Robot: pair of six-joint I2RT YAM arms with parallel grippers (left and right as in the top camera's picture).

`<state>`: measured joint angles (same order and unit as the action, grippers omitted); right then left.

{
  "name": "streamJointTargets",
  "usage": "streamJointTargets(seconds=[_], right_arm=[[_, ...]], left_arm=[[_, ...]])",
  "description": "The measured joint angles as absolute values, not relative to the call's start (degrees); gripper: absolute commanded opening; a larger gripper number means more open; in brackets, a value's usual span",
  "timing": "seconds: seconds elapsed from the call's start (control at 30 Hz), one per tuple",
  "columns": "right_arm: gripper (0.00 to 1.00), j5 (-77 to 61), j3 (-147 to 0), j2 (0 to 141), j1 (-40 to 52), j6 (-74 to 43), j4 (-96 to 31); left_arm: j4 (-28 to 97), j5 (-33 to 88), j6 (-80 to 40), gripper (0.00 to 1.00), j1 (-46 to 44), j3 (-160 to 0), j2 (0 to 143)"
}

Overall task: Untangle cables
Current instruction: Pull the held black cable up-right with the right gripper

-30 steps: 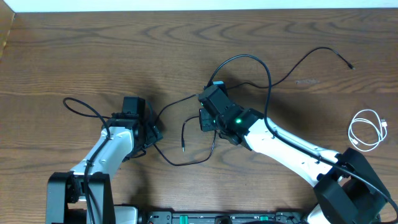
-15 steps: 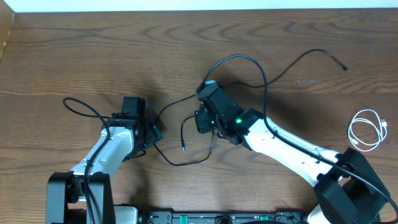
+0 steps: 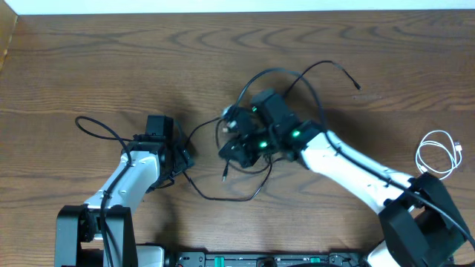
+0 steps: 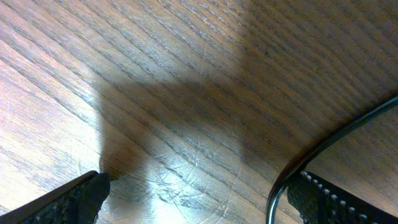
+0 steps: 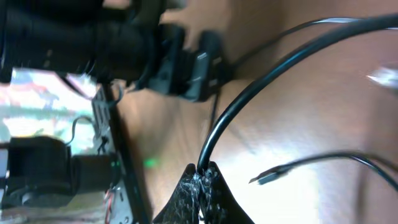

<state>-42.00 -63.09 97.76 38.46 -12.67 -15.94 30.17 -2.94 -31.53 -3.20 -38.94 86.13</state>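
- Pinching one of the thin black cables [image 3: 223, 197] between its clenched tips, the right gripper [image 5: 200, 179] stands over the middle of the dark brown wooden table [image 3: 89, 59], and it leans toward the left.
- Seen from the right wrist, the held cord comes out of the closed fingertips and bends away in a long curve. A small plug end [image 5: 261, 179] of another cord lies on the wood just beside it.
- The black cords make a loose tangle around that gripper. One loop sags to the near side, another arches on the far side, and one free end [image 3: 356, 85] points to the far right.
- The left gripper [image 4: 199, 196] is just left of the tangle, low above the wood. Its jaws are spread wide and grasp nothing. A black cord curves close by one finger [image 4: 323, 196]; I cannot tell if they touch.
- The short white cable [image 3: 438, 154], rolled in a small coil, rests at the right edge of the table, well apart from the black ones.
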Motion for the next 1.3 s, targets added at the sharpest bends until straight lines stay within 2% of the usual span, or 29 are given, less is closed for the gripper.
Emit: streamJointTargets(seconds=[0.43,0.77,1.3], right_arm=[[0.01,-41.5,-63.1,97.8,22.8,-12.3,-20.5],[0.01,-36.9,-63.1,97.8,22.0,-12.4,-21.6],[0.01,-22.4,-63.1,97.8,22.2,-12.6,-22.4]], left_arm=[[30.2,-2.9,-31.5,0.98,-3.2,-38.9,86.1],[30.2,-2.9,-31.6,0.98,-3.2,-38.9,86.1],[30.2,-2.9,-31.5,0.98,-3.2,-38.9,86.1]])
